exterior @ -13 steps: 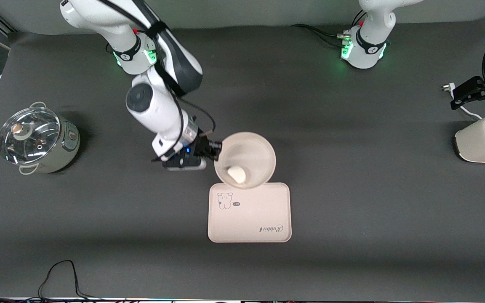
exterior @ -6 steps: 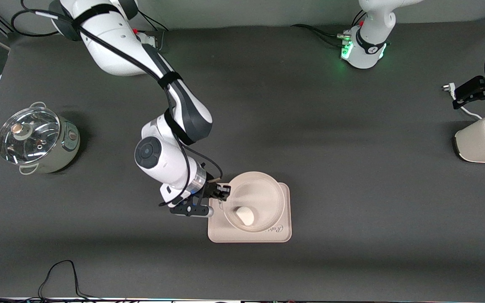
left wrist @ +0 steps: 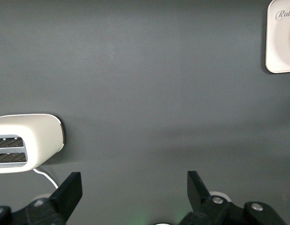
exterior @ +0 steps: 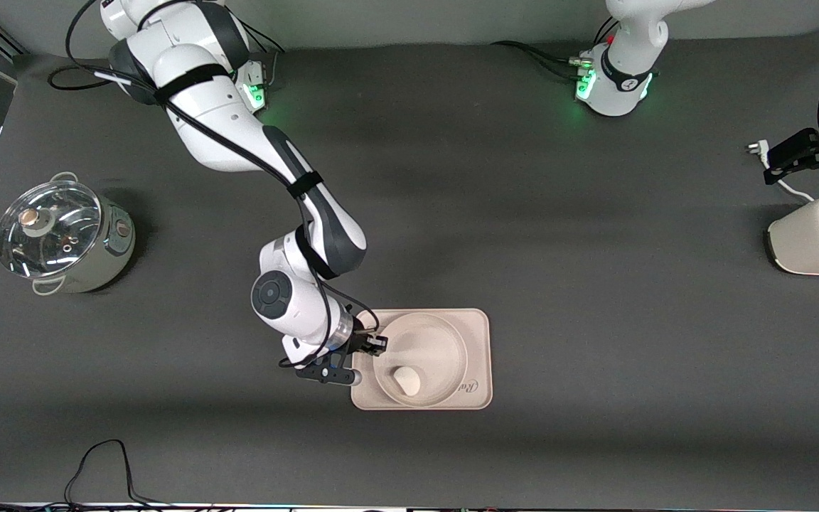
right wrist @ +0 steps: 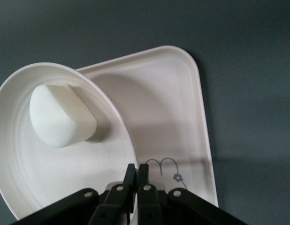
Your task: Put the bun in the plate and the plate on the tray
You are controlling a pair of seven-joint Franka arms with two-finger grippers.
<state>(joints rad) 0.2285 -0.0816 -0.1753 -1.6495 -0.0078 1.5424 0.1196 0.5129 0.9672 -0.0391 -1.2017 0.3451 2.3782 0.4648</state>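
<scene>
Front view: right gripper (exterior: 379,346) is pinching the plate (exterior: 420,359) rim, bun (exterior: 406,380) inside, on the "Rabbit" tray (exterior: 477,334); left gripper (left wrist: 133,187) is waiting, fingers spread, over the dark tabletop (exterior: 594,284).

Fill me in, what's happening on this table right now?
The right gripper is shut on the rim of the round cream-beige plate, which carries the small white half-round bun and is over the cream rectangular rabbit-print tray; whether it has touched down is unclear. The left gripper waits open beside the white toaster. A glass-lidded pot sits at the right arm's end.
</scene>
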